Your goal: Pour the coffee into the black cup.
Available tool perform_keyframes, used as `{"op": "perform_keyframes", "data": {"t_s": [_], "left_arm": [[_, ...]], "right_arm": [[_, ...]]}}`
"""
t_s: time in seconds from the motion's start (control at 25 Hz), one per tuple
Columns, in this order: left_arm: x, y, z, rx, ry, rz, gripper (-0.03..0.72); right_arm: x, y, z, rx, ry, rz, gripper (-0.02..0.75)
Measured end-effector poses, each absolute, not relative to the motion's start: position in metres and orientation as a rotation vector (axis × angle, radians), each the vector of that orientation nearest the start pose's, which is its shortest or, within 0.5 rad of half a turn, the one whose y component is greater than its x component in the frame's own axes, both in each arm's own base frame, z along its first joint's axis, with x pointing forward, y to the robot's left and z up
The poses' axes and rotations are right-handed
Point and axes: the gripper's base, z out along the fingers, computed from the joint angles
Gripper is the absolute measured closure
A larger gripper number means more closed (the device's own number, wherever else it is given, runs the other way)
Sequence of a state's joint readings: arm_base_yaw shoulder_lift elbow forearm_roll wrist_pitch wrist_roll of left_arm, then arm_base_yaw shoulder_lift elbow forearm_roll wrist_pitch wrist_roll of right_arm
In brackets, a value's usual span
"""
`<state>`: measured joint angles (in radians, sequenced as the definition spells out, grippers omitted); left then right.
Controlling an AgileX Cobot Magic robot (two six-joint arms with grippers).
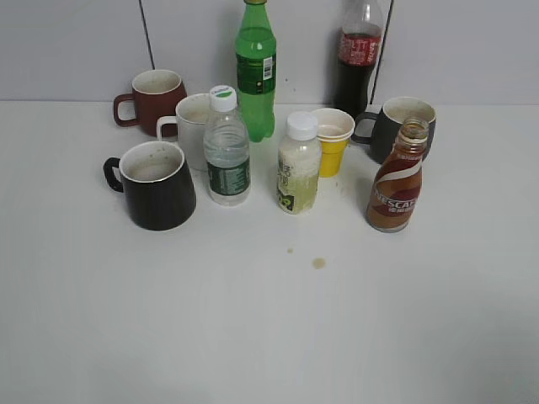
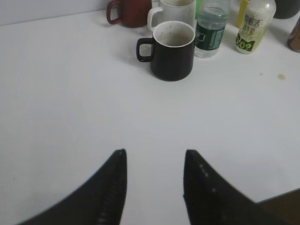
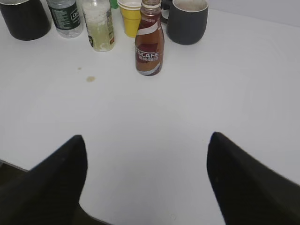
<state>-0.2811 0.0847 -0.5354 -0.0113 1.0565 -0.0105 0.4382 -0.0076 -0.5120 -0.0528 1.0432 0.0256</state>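
Observation:
The coffee is brown liquid in a small curvy uncapped Nescafe bottle [image 1: 396, 180] standing upright at the right of the table; it also shows in the right wrist view [image 3: 149, 42]. The black cup [image 1: 157, 185], glossy with a cream inside, stands at the left with its handle to the left; it also shows in the left wrist view [image 2: 172, 50]. My left gripper [image 2: 154, 152] is open and empty, well short of the cup. My right gripper [image 3: 146, 137] is wide open and empty, short of the bottle. Neither gripper shows in the exterior view.
Behind stand a dark red mug [image 1: 154, 101], a white mug [image 1: 192, 128], a water bottle [image 1: 226, 150], a green bottle [image 1: 255, 71], a white-capped drink bottle [image 1: 298, 166], a yellow cup [image 1: 332, 141], a cola bottle [image 1: 357, 59] and a dark grey mug [image 1: 401, 126]. Brown drips [image 1: 318, 263] mark the table.

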Motion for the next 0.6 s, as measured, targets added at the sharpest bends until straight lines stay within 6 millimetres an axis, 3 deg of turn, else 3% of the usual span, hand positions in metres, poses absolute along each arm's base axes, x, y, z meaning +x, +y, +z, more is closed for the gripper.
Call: {"op": "perform_keyframes", "data": {"t_s": [0.44, 0.6], "left_arm": [[0.0045, -0.0022, 0.2876, 0.279, 2.075, -0.188, 0.374], [0.0047, -0.0019, 0.2876, 0.201, 2.082, -0.143, 0.374]], "right_arm": [[-0.0045, -0.0067, 0.2819, -0.41, 1.969, 0.232, 0.144], [-0.0051, -0.0062, 0.2819, -0.328, 1.981, 0.181, 0.144]]}}
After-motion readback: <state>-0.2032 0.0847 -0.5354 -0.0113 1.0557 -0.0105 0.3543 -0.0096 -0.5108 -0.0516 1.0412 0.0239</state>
